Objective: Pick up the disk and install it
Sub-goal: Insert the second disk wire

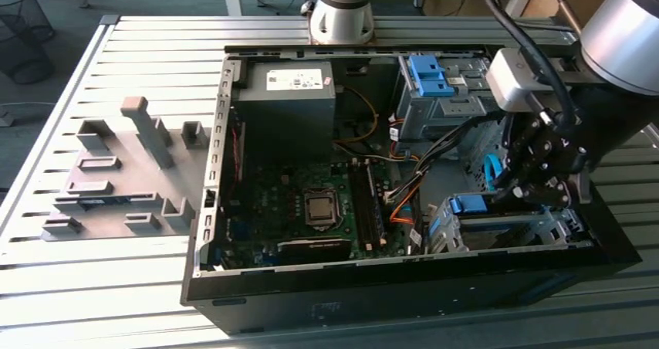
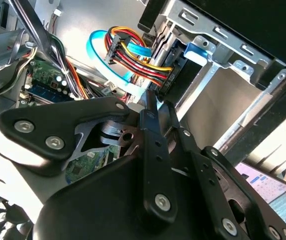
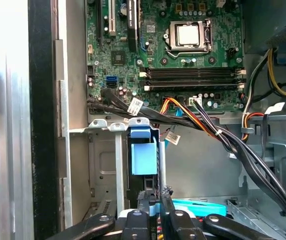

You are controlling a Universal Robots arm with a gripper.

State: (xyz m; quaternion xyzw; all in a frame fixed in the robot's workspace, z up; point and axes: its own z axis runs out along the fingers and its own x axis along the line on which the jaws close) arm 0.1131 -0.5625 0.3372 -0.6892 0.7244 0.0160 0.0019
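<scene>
From the exterior view, the arm is reaching down into the open computer case point(image 1: 221, 171), which is lying on its side on the slatted table point(image 1: 123, 40) so the inside is open from above. The gripper point(image 1: 535, 181) is hanging low over the drive cage point(image 1: 515, 227) at the exterior view's right. The disk point(image 1: 476, 204), by its blue bracket, seems to be sitting in that cage already, just beside the gripper. The grey power supply point(image 1: 288, 86) is sitting well apart, at the far wall.

In the second wrist view, the gripper point(image 2: 155, 107) is showing its black fingers drawn close together, with nothing visible between them. They are pointing at the bundle of cables point(image 2: 133, 55) next to the cage frame point(image 2: 222, 45).

In the first wrist view, the fingertips are sitting narrow right under the disk's blue bracket point(image 3: 143, 152), which is standing slotted between the metal rails point(image 3: 118, 165), probably so the fingers can press on it. The motherboard point(image 3: 182, 50) is lying beyond.
</scene>
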